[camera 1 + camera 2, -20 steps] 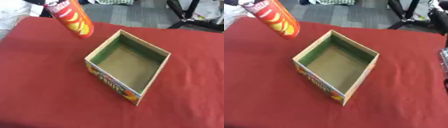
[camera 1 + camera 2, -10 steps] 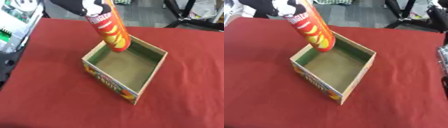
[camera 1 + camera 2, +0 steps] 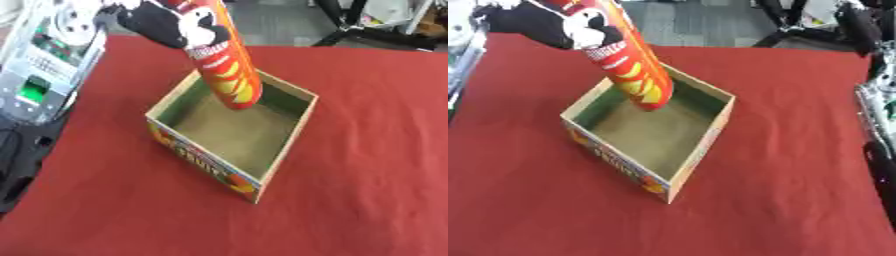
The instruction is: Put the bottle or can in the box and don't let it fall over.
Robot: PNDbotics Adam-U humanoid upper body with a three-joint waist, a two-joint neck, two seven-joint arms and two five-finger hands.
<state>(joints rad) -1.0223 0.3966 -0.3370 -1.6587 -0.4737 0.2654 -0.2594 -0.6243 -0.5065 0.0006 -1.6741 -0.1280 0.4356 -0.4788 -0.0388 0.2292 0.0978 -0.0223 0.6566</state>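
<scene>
Fingers of the left hand (image 3: 162, 22) curl round the red can (image 3: 223, 62), which slants down (lower end foremost) over the cardboard box (image 3: 262, 172), whose inside shows bare.

I lose the can's (image 3: 226, 65) top past the upper edge in both views. My left hand (image 3: 166, 25) wraps its upper part, and blur hides how the fingers lie. The can covers part of the box's (image 3: 289, 145) far wall; I cannot tell whether its base touches the floor. The box label is smeared but readable.
</scene>
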